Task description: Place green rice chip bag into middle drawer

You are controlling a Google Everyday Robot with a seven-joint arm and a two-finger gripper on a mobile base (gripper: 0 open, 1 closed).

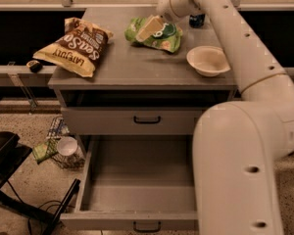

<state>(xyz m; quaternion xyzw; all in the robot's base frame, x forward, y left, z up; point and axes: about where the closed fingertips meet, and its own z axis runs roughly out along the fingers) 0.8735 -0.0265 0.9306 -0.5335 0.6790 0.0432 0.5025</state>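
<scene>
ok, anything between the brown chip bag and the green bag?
Camera view: only bare cabinet top between them. The gripper is over the green bag.

The arm (235, 43) is cream-white with smooth tubular casing and rounded joints. A row of small dark round recesses runs along the far link, with two more on the broad near link at right. The claw (148, 28) is pale cream and sits above the far centre of the worktop (127, 67).

The grey surface (132, 70) is carrying a white bowl (208, 60). Left of the bowl, the green rice chip bag (162, 37) is lying under the pincer (149, 28). A brown chip bag (74, 46) is lying farther left, and a dark can (196, 20) is standing behind the bowl.
</scene>
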